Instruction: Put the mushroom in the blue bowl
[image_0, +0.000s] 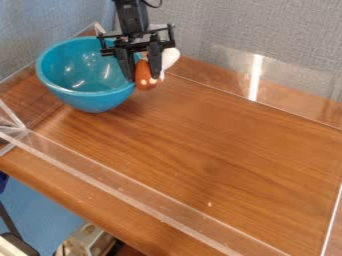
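Note:
The blue bowl (78, 92) stands on the wooden table at the back left, deep and glossy. Just off its right rim is my black gripper (146, 66), pointing almost straight down and shut on the mushroom (143, 76). The orange-brown cap hangs below the fingers, with a bit of white stem beside it. The mushroom sits close above the table, next to the bowl's outer wall and not over its opening. Nothing shows inside the bowl.
Low clear acrylic walls (254, 75) run round the wooden tabletop (214, 140), one along the back behind the gripper and one along the front edge (80, 165). A grey backdrop stands behind. The table's left front corner drops off to the floor.

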